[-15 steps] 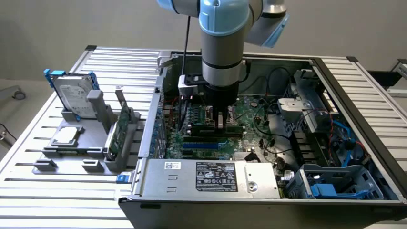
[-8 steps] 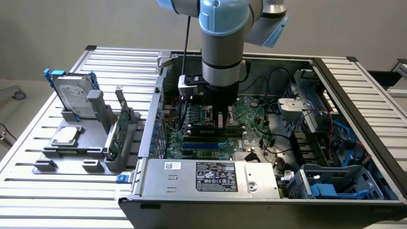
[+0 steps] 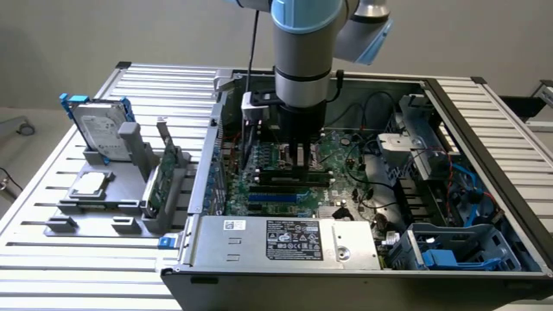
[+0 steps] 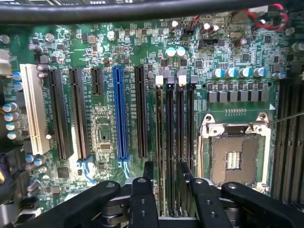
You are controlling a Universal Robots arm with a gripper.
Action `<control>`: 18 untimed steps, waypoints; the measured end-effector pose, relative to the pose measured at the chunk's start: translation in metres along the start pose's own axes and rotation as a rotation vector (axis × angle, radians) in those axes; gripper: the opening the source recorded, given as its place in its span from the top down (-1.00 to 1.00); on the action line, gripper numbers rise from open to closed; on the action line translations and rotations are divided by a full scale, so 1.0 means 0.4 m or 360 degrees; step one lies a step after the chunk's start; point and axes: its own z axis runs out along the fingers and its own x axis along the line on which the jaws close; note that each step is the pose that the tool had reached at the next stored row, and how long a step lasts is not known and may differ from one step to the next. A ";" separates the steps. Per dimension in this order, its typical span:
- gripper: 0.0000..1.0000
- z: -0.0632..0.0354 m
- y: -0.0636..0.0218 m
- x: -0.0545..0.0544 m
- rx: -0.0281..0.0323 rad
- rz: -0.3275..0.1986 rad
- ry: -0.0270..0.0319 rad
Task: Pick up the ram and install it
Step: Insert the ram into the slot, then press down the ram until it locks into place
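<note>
End effector (image 4: 165,190) low inside computer case (image 3: 484,155), fingers part open and empty over memory slots (image 4: 175,118) beside processor socket (image 4: 233,154). Risk: fingers off slot line or tilted, jamming on slot latches; hard push could flex motherboard (image 4: 104,128).

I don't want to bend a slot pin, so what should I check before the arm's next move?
1. Claw is inside the case, above the motherboard: ok.
2. Memory slots run straight under the claw in the wrist view: ok.
3. Ram held in the claw: no.
4. Slot latches open: cannot tell.
5. CPU socket lies beside the slots, apart from the claw: ok.
6. Hard drive and expansion card stand in the holder outside the case, away from the arm: ok.
</note>
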 end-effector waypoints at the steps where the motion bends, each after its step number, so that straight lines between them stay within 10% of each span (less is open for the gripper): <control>1: 0.36 -0.007 0.000 0.000 -0.00020 0.0000 -0.00002; 6: 0.79 -0.020 0.000 0.000 -0.00204 0.0001 0.00008; 18: 0.79 0.013 0.003 -0.007 -0.00292 0.0001 0.00015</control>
